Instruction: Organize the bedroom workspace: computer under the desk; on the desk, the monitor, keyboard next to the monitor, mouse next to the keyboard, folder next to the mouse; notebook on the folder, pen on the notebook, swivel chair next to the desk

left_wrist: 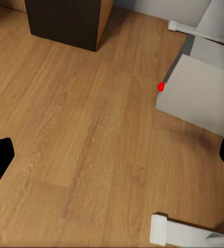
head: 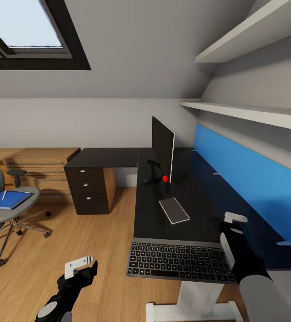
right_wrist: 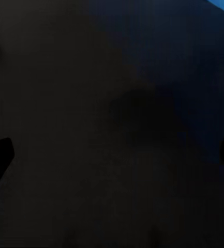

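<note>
Head view: with its fingers apart and empty, the right gripper [head: 232, 228] is held over the desk [head: 163, 214] just beyond the keyboard [head: 180, 260], which overhangs the desk's near edge and could be knocked off by a careless sweep.

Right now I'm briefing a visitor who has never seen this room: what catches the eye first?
The bright blue wall panel running behind the long black-topped desk. On the desk, the thin flat monitor, turned edge-on, with the silver-framed, dark-keyed keyboard at the near edge. Far left, the grey padded swivel chair carries the blue folder.
</note>
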Motion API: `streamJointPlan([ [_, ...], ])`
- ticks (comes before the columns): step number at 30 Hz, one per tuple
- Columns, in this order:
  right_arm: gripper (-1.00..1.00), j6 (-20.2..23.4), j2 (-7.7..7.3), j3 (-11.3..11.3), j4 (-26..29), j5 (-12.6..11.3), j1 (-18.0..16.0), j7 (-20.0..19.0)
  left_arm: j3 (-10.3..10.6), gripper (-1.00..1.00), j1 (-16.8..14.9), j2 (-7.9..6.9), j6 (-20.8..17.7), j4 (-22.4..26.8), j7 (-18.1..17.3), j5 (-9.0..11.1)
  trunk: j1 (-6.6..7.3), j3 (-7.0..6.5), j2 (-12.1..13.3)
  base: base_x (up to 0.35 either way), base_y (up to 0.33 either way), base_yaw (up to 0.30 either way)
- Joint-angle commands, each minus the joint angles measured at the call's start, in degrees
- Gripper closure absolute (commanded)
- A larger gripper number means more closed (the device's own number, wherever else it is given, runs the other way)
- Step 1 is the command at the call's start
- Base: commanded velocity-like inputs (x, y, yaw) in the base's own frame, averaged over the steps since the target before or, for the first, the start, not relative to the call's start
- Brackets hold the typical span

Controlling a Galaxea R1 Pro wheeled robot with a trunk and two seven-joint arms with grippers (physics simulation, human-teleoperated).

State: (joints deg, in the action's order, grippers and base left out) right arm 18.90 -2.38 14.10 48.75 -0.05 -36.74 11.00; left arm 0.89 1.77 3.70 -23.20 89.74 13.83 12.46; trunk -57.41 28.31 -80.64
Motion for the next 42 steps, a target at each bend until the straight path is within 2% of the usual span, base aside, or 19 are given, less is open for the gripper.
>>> streamJointPlan([
  [1,-1.0,0.7,0.01,0.0,0.7,-0.1,0.0,0.2,0.1,-1.0,0.0,-0.01,-0.2,0.1,0.5,0.6,0.0,0.05,0.0,0.0,0.0,0.0],
  [6,-1.0,5.3,0.08,0.1,3.7,-0.4,0.1,0.1,0.1,-1.0,0.0,-0.01,-0.1,0.0,0.5,0.6,0.0,0.05,0.0,0.0,0.0,0.0],
  [19,-1.0,10.0,0.03,0.4,4.8,-0.5,0.1,0.2,0.2,-1.0,0.0,0.01,-0.3,0.0,0.4,0.6,0.0,0.05,0.0,0.0,0.0,0.0],
  [26,-1.0,11.3,0.09,0.4,4.9,-0.6,0.1,0.2,2.3,-1.0,0.0,-0.08,-0.4,-0.7,0.4,0.6,0.0,0.05,0.0,-0.001,0.0,0.0],
  [31,-1.0,11.5,0.09,0.4,4.9,-0.5,0.1,0.2,2.5,-1.0,0.0,-0.09,-0.4,-0.8,0.5,0.6,0.0,0.05,0.0,-0.122,0.0,0.0],
  [42,-1.0,11.7,0.52,0.1,4.6,-0.5,0.1,0.2,2.5,-1.0,0.0,-0.1,-0.4,-0.8,0.5,0.6,0.0,0.05,0.0,-0.31,0.0,0.0],
])
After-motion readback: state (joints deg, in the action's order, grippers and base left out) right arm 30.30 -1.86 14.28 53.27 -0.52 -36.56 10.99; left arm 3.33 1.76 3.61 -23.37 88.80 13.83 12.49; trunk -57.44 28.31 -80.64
